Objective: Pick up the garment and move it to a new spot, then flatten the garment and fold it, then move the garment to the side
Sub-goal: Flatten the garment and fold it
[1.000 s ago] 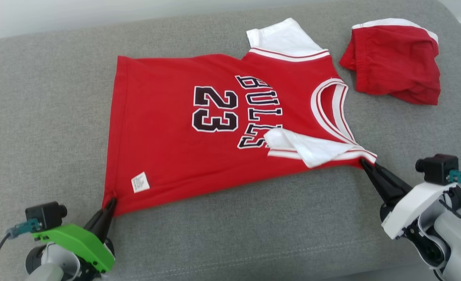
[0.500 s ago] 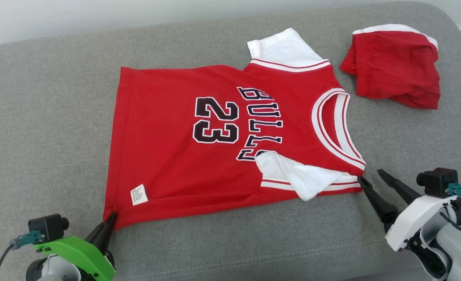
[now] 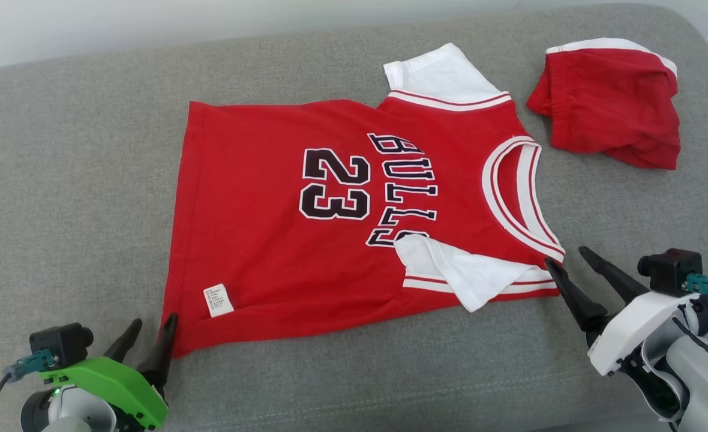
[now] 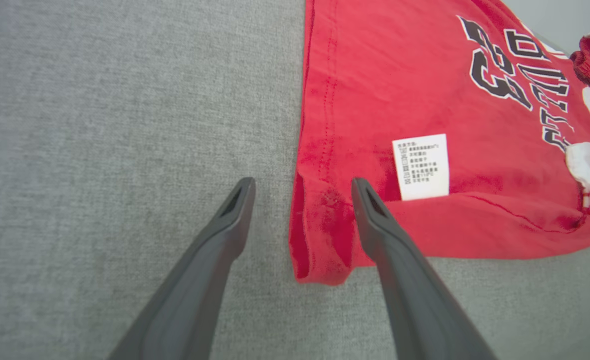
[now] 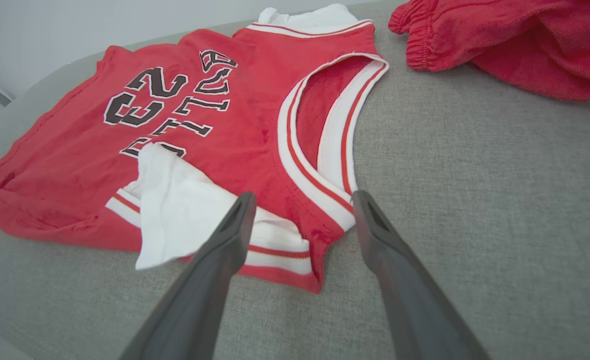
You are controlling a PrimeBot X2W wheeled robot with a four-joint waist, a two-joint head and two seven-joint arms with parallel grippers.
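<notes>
Lit brightly and evenly, soft and diffuse, colours saturated. Faint soft-edged shadow only, along the near hem of the garment [image 3: 258, 240]. Sharp in the centre throughout; wide-angle stretching toward the edges of both wrist views.

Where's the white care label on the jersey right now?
In the head view the care label sits lower left on the red jersey, near its hem corner, just beyond the open left gripper.
</notes>
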